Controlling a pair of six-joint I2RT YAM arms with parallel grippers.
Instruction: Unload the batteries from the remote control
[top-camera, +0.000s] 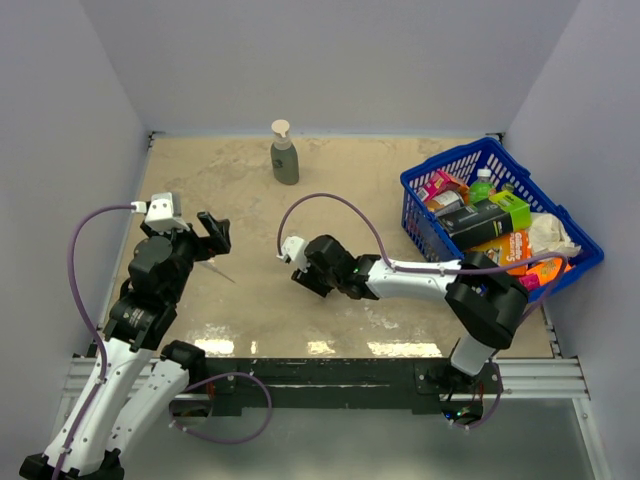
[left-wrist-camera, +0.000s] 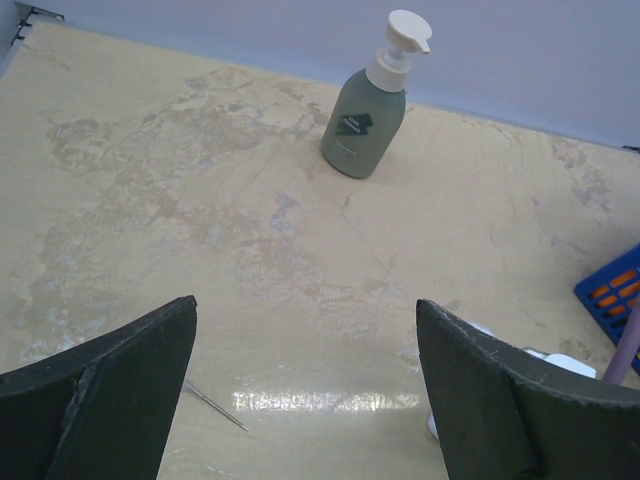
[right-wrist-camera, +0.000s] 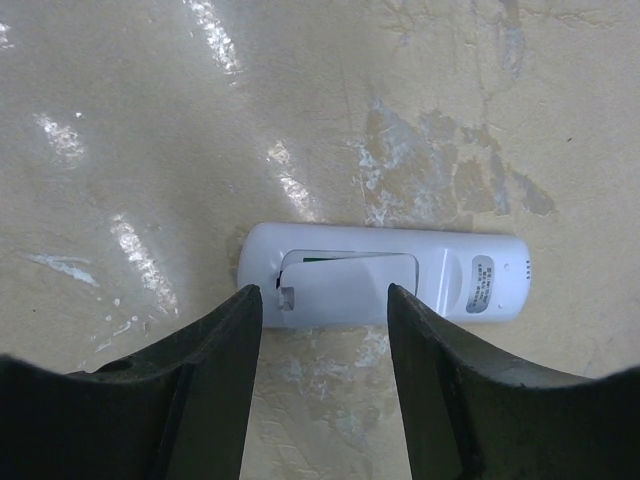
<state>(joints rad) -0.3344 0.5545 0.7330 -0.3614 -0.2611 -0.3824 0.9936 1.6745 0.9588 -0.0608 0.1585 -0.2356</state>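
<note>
The right gripper (right-wrist-camera: 325, 298) hangs low over the mottled beige tabletop (right-wrist-camera: 150, 120), its two dark fingers spread apart and clasping nothing. Just ahead of the fingertips, lying crosswise to them, is the slim white plastic remote control (right-wrist-camera: 480, 270) with rounded ends, flat on the table with its back face up. Its battery end lines up with the gap between the fingers. Its labelled end reaches out past the finger on the right of the wrist view. Whether the fingertips touch it cannot be told. The flat white rectangular battery cover (right-wrist-camera: 350, 285) sits askew on the recess. A thin sliver of green from the batteries (right-wrist-camera: 322, 259) shows along the cover's far edge.

The left gripper (left-wrist-camera: 305, 305) is raised above the table, fingers wide apart and empty. Well ahead of it stands a grey-green pump bottle with a white dispenser head (left-wrist-camera: 362, 125). A thin grey stick (left-wrist-camera: 215, 405) lies on the table below, near its left finger. The corner of a blue plastic basket (left-wrist-camera: 600, 300) shows far off to its right.
</note>
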